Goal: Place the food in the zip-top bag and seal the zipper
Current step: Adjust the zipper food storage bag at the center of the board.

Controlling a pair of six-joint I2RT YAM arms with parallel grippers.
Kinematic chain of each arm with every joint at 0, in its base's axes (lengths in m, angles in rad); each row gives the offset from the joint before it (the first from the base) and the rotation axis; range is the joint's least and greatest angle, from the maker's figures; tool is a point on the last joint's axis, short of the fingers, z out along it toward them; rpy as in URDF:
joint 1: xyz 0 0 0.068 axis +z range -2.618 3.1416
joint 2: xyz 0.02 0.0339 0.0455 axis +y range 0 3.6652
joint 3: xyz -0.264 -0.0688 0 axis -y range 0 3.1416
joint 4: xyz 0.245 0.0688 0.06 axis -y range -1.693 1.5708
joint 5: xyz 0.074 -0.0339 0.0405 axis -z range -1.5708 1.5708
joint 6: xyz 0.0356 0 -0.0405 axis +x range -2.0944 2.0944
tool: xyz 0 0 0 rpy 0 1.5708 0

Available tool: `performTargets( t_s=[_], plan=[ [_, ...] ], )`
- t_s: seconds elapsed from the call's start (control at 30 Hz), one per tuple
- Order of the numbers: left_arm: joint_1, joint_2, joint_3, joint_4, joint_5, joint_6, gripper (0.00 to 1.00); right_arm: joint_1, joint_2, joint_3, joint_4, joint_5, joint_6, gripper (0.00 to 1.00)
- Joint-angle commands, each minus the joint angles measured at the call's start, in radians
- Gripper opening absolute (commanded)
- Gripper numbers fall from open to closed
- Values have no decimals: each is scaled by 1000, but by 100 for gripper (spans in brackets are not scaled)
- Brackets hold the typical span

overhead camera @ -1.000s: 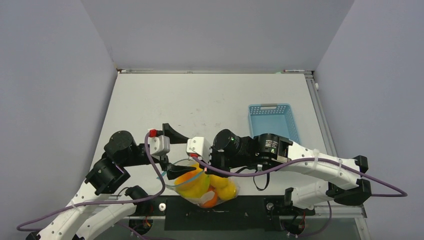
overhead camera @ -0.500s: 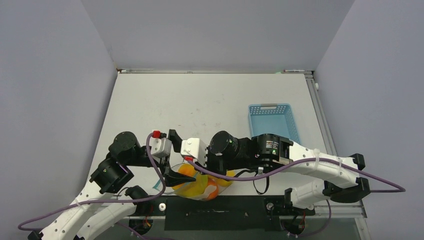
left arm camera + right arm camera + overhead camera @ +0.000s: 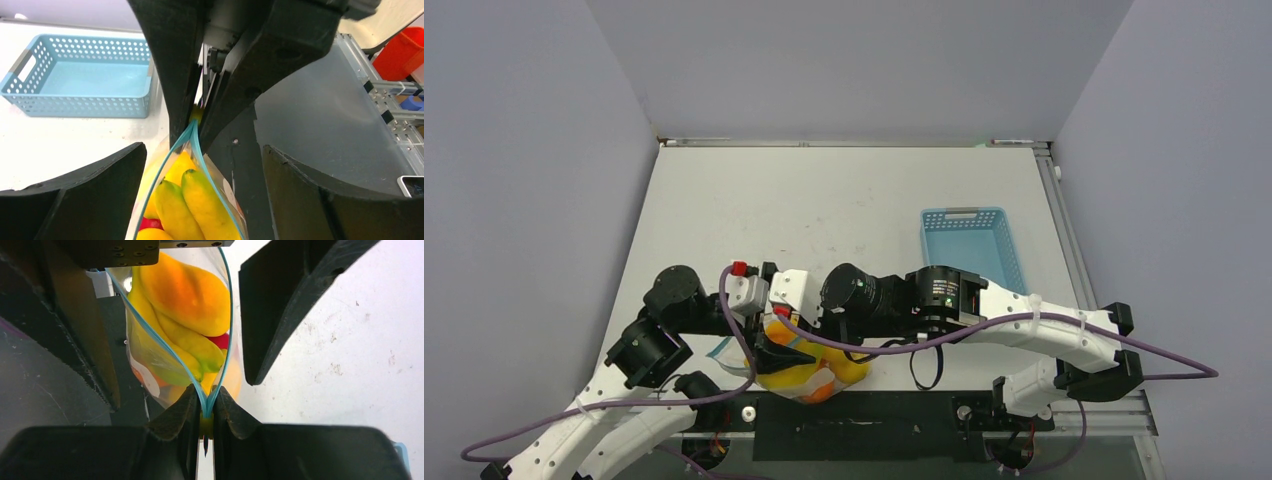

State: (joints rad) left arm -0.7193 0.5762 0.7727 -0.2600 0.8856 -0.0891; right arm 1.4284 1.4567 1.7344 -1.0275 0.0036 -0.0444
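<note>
Right gripper (image 3: 206,412): jaws pressed together on zipper (image 3: 193,132) at one end of zip-top bag (image 3: 816,384). Beyond pinch, two teal strips splay apart; mouth unsealed there. Left gripper (image 3: 203,150): fingers spread wide, straddling bag from opposite side; contact with film unclear, likely none. Food (image 3: 200,205) inside bag: yellow bananas, orange rounds, bit of red. Bag at 6 o'clock edge of table (image 3: 824,200), between arms. Blue basket (image 3: 969,250) at 2 o'clock from bag, well apart.
</note>
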Motion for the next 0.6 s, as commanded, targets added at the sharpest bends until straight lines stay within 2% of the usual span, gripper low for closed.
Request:
performTargets(
  t_s=[0.0,0.3,0.5,0.57],
  plan=[
    [-3,2,13,-76,-36,64,79,8,-18,60,25,75,24,5],
    [-7,15,21,-163,-102,136,65,9,-30,77,24,75,29,5],
    [-11,40,31,-171,-133,151,42,9,-37,71,16,76,28,5],
    [-10,40,32,-172,-135,154,30,8,-40,60,18,81,28,5]
  ],
)
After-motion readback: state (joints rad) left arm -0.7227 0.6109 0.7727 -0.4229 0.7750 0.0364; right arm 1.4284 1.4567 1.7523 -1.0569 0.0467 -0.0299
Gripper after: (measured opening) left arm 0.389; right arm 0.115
